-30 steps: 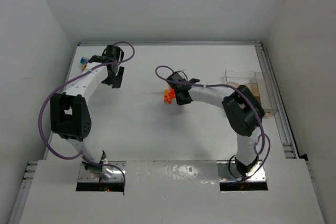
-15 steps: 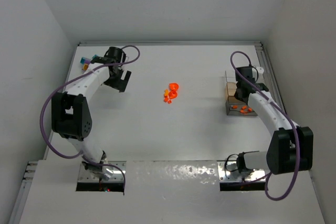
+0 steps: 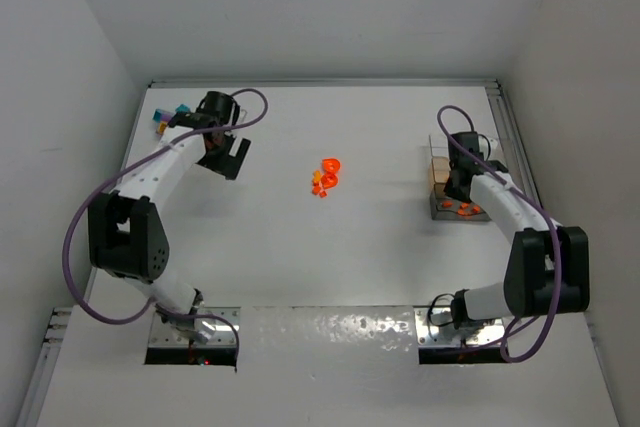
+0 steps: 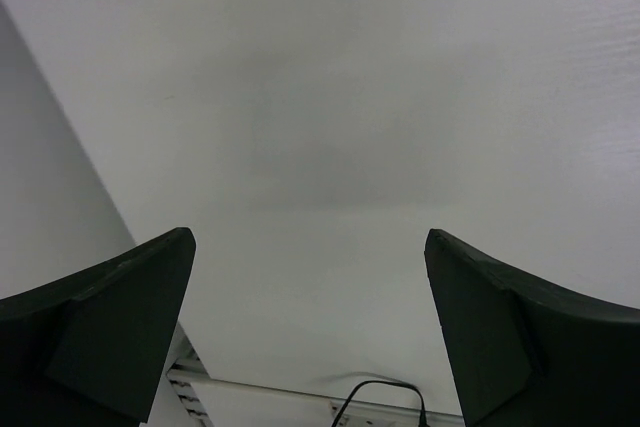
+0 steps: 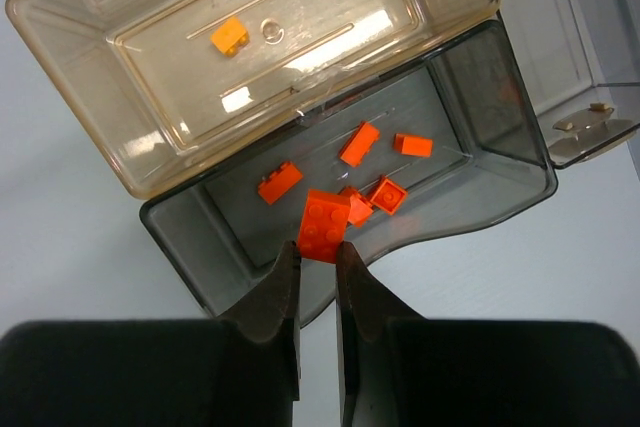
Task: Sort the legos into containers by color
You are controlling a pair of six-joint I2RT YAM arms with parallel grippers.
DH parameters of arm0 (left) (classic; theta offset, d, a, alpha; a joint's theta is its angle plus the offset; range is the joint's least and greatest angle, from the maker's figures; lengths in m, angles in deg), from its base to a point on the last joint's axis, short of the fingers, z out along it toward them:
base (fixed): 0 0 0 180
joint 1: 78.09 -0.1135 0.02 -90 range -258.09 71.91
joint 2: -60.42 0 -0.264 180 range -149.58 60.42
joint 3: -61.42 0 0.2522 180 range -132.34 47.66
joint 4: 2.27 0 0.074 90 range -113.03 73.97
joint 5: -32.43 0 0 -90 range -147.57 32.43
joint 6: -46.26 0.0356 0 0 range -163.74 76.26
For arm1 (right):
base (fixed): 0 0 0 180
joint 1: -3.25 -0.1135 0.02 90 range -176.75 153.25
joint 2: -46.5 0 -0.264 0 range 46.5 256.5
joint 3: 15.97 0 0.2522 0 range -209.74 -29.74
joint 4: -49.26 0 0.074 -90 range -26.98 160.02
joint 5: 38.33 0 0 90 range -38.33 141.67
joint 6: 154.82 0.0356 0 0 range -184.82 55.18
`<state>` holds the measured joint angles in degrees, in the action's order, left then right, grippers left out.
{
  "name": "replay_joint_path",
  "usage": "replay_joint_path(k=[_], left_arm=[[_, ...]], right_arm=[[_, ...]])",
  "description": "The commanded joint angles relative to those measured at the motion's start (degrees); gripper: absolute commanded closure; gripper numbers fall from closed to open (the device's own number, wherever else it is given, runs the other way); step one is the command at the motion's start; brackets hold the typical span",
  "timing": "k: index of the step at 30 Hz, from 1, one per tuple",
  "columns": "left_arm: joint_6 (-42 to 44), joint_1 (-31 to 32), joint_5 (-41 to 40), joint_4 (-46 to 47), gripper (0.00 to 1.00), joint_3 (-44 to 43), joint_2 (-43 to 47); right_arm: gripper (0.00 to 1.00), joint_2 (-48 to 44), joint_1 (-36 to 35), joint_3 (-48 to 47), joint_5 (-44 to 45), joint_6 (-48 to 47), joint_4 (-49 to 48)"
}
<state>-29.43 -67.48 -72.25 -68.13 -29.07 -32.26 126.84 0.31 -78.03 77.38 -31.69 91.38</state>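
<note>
Plainly, the right gripper [image 5: 318,259] is almost closed, its two fingers nipping the lower edge of an orange brick [image 5: 325,224] at the low centre of the right wrist view. The brick hangs over the near wall of the dark bin [image 5: 500,97], where several loose orange bricks [image 5: 358,143] already lie on the floor. Touching that bin on its upper side is the amber bin [image 5: 90,97], which holds a single yellow-orange brick [image 5: 230,37]. A third, clear bin [image 5: 590,97] shows at the right edge.

Such a brick is likely very light, stiff and smooth-sided. It is best taken across two flat opposite faces, square to the fingers. A nip this near the edge could let it twist or pop loose.

Only the wrist view shows the held brick and which compartment lies below. From the top view the containers [image 3: 437,212] are a small patch at the right, with the grip unreadable. That view adds the orange pile [image 3: 325,177] at the centre, well apart from the bins, and a small yellow-and-teal cluster [image 3: 163,122] at upper left, near the left gripper [image 3: 225,152]. The left wrist view shows that gripper spread wide, empty, over bare table [image 4: 400,97].
</note>
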Motion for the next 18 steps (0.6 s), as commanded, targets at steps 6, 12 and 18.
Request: replay_joint_path(k=[6, 12, 18], left_arm=[[-5.87, -1.73, -15.3, 2.17, 0.01, -3.87, 2.16], [-7.01, -9.11, -7.75, 4.37, 0.01, -3.6, 3.74], [-6.84, -9.82, -4.22, 5.25, 0.0, -2.81, 5.05]], right_arm=[[0.79, -0.44, 0.39, 1.88, -0.4, 2.12, -2.78], [0.62, -0.09, 0.39, 0.13, -0.05, 1.24, -2.52], [0.45, -1.06, 0.39, -2.68, -0.23, -2.35, -1.47]])
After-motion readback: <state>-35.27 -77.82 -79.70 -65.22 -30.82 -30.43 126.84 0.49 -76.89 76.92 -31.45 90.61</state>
